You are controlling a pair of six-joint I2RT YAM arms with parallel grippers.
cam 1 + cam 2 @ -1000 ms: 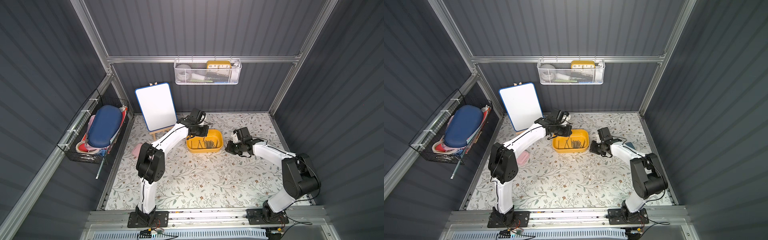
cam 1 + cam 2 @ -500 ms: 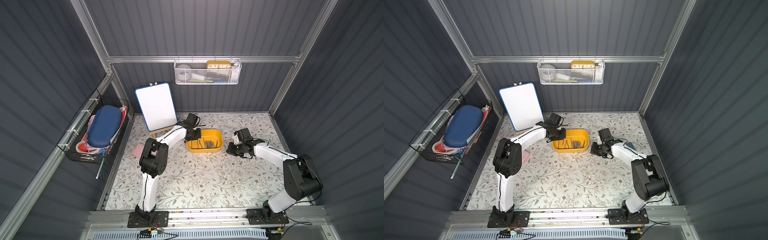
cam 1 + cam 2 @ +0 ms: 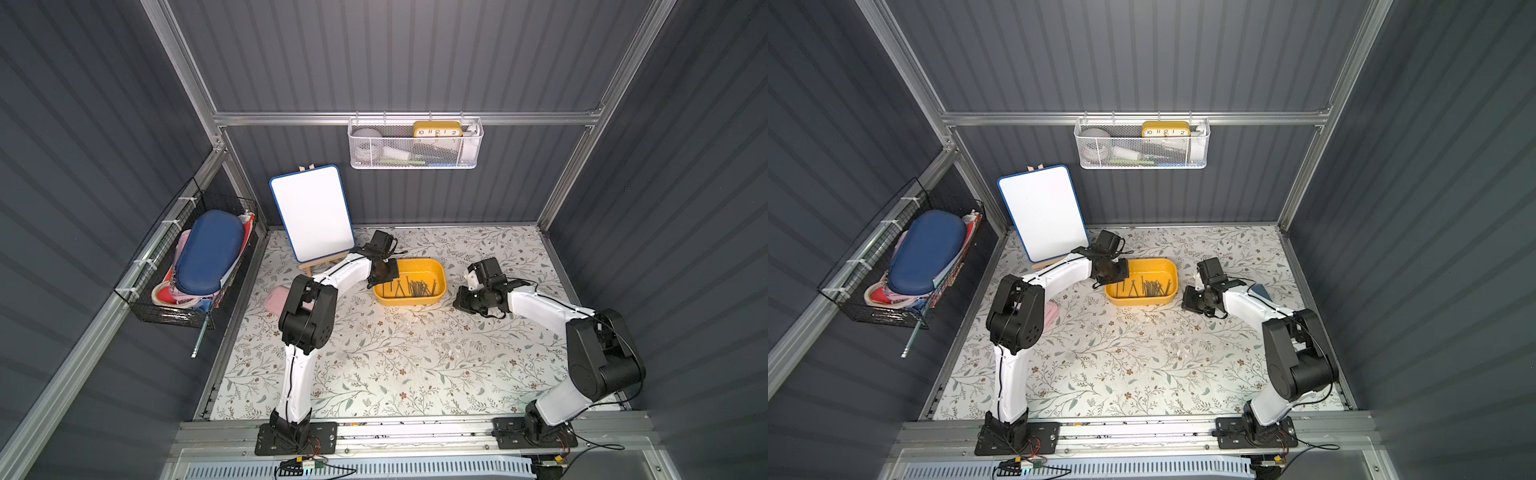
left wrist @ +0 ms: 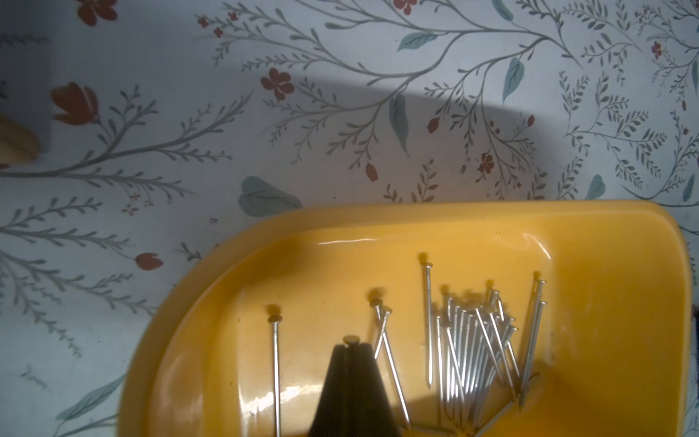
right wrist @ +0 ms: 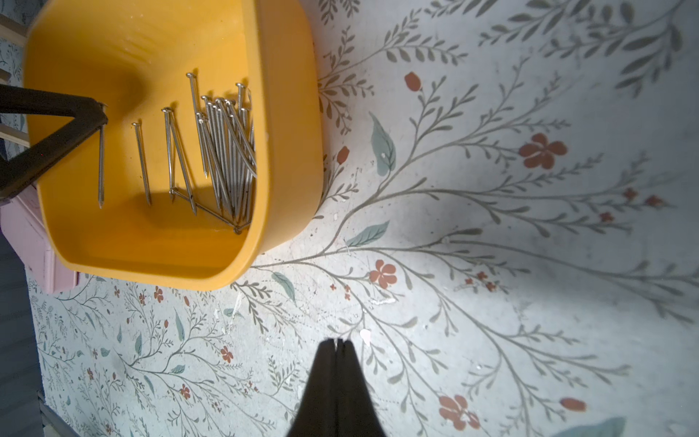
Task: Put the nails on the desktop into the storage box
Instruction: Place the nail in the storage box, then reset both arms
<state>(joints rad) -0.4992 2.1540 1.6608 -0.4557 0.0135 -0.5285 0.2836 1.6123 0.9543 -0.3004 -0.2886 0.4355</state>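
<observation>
The mustard-yellow storage box (image 3: 441, 286) (image 3: 1173, 282) stands on the floral desktop (image 3: 395, 357). A pile of grey nails (image 3: 415, 287) (image 4: 476, 348) (image 5: 227, 151) lies inside it. My left gripper (image 3: 389, 284) (image 4: 351, 346) hangs over the box's left end, shut on one nail (image 5: 101, 162). That nail points down, with its head (image 4: 351, 339) at the fingertips. To the right of the box, my right gripper (image 3: 457, 301) (image 5: 336, 342) is shut with nothing in it, just above the bare desktop. Every nail in view is in the box or in the left gripper.
A whiteboard on an easel (image 3: 311, 212) stands at the back left. A flat pink case (image 3: 276, 300) lies beside the left arm. A white mesh basket (image 3: 415, 143) hangs on the back wall and a black wire basket (image 3: 195, 266) on the left wall.
The left gripper has drawn back a little toward the box's left end, still shut on its nail, and the left elbow has shifted. The right arm has hardly moved.
</observation>
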